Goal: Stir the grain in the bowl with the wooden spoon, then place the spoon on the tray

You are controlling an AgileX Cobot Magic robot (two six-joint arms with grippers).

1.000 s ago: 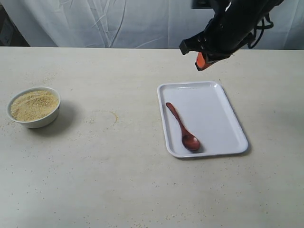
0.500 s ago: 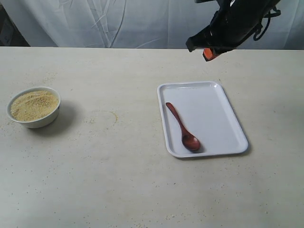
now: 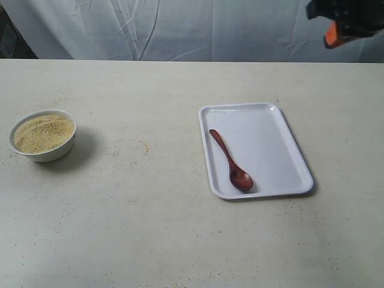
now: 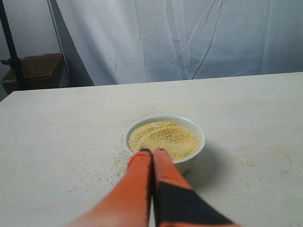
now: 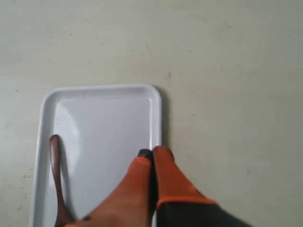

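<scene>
The dark wooden spoon (image 3: 231, 161) lies flat in the white tray (image 3: 270, 120), near its left side, oval bowl toward the front; its handle (image 5: 55, 161) shows in the right wrist view on the tray (image 5: 104, 127). The white bowl (image 3: 57, 151) of yellow grain (image 3: 42, 132) stands at the far left of the table. My right gripper (image 3: 331, 36) hangs high at the top right, shut and empty (image 5: 152, 153). My left gripper (image 4: 152, 152) is shut with nothing held, just short of the bowl (image 4: 194, 156) and its grain (image 4: 163, 137).
Spilled grains (image 3: 141, 147) speckle the table between bowl and tray and around the bowl (image 4: 120, 158). A white curtain (image 3: 180, 27) backs the table. A cardboard box (image 4: 35, 71) stands beyond the table's edge in the left wrist view.
My right arm has risen and swung away to the right, from above the tray's far edge toward the top right corner. Spoon, tray and bowl have stayed put.
</scene>
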